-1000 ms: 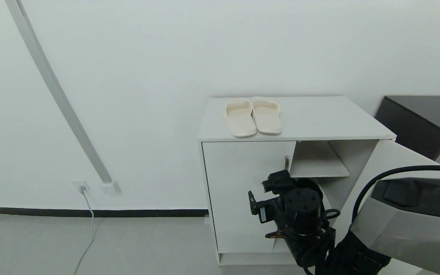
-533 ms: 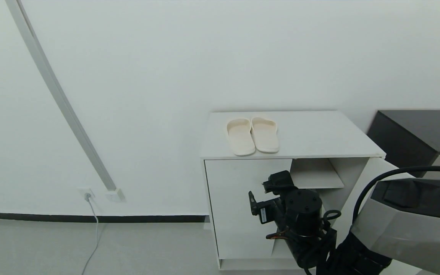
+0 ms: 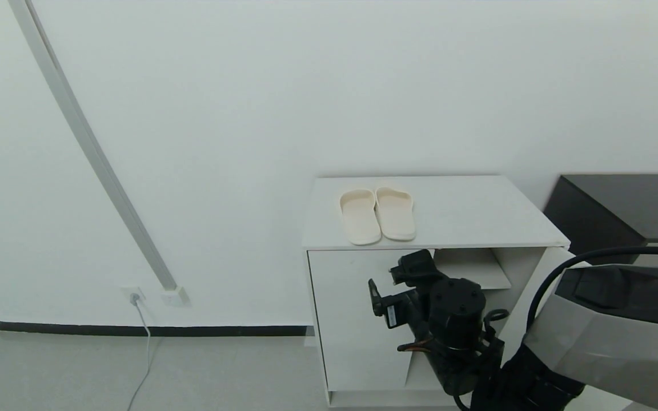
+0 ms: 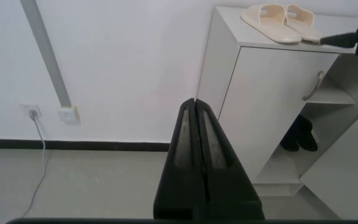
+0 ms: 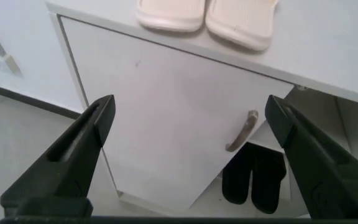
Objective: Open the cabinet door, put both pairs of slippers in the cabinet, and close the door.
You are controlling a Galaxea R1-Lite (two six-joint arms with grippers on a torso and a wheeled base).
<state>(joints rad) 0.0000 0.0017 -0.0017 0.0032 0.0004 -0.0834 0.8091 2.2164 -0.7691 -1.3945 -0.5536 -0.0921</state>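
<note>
The left gripper (image 4: 196,104) has its 2 fingers pressed flat together with nothing between them, and it hangs well apart from the cabinet, off its left side. The right gripper (image 5: 190,106) stands spread wide and holds nothing. It is in front of the cabinet's shut left door (image 5: 160,118), apart from it.

The white cabinet (image 3: 477,217) stands against the wall. Its right door (image 4: 353,162) is swung open. A curved metal handle (image 5: 244,130) sits on the shut door's edge next to the opening.

In the open compartment, 1 pair of black slippers (image 5: 253,177) stands on the lower level, toes down and side by side, below a white shelf (image 3: 472,268). The other pair, cream slippers (image 3: 377,214), lies flat on the cabinet top near its left front, with the 2 touching each other.

Behind, a grey conduit (image 3: 89,148) slants down the white wall to a switch box, with a wall socket (image 3: 133,295) and its hanging cord just beside it. A black unit (image 3: 620,205) stands to the cabinet's right.
</note>
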